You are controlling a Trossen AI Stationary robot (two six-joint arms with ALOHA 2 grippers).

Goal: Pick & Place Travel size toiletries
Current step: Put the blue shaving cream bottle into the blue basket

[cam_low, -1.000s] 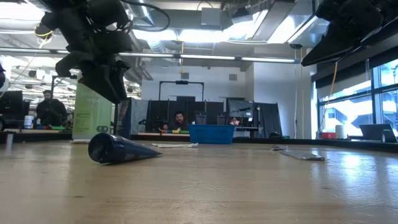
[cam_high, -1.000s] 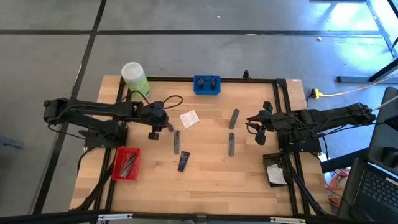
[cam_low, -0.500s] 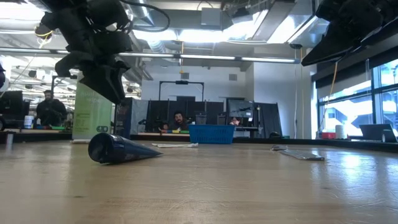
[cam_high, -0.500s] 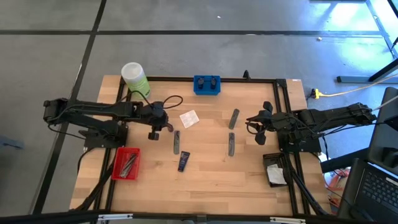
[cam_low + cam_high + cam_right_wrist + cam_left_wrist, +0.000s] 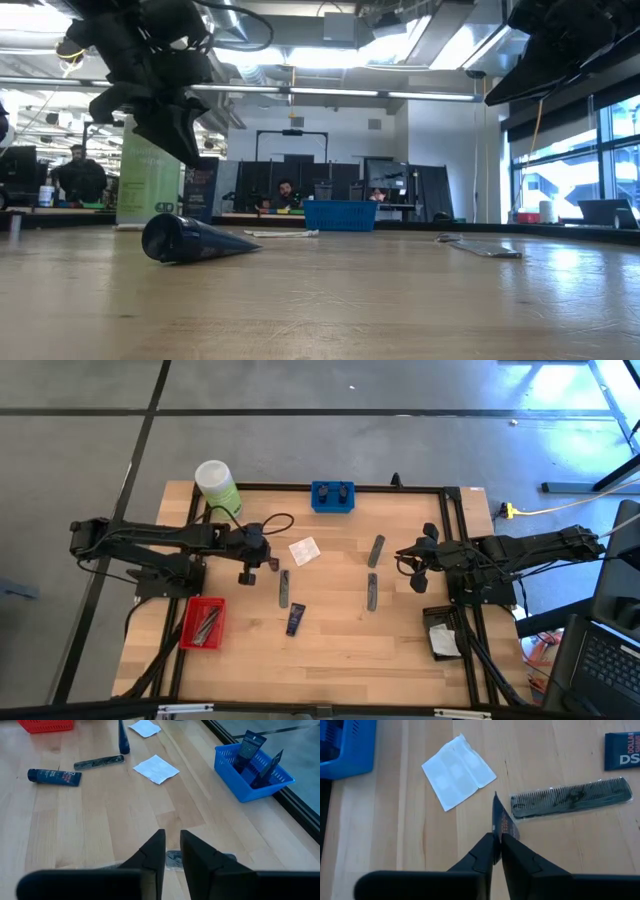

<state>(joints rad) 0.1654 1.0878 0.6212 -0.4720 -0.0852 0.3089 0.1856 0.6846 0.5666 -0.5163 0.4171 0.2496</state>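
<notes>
Your left gripper [image 5: 497,851] is pinching a small dark sachet [image 5: 502,820], still standing on the worktop [image 5: 330,645]; keep squeezing and carry it level. Your right gripper [image 5: 172,851] is hovering narrowly open and empty, over a grey comb [image 5: 375,550].

There are three packaged combs [image 5: 284,588] loose on the table [image 5: 400,650], two white square sachets [image 5: 156,769] and one dark navy tube [image 5: 295,620]. One red tray [image 5: 190,622], one blue tray [image 5: 332,508] and one light-green bottle [image 5: 216,484] are there. At least two dark packets [image 5: 252,744] stand in the blue tray, plus one more dark packet [image 5: 502,820] outside it. The grey items [image 5: 209,623] in the red tray are too bunched to count.
</notes>
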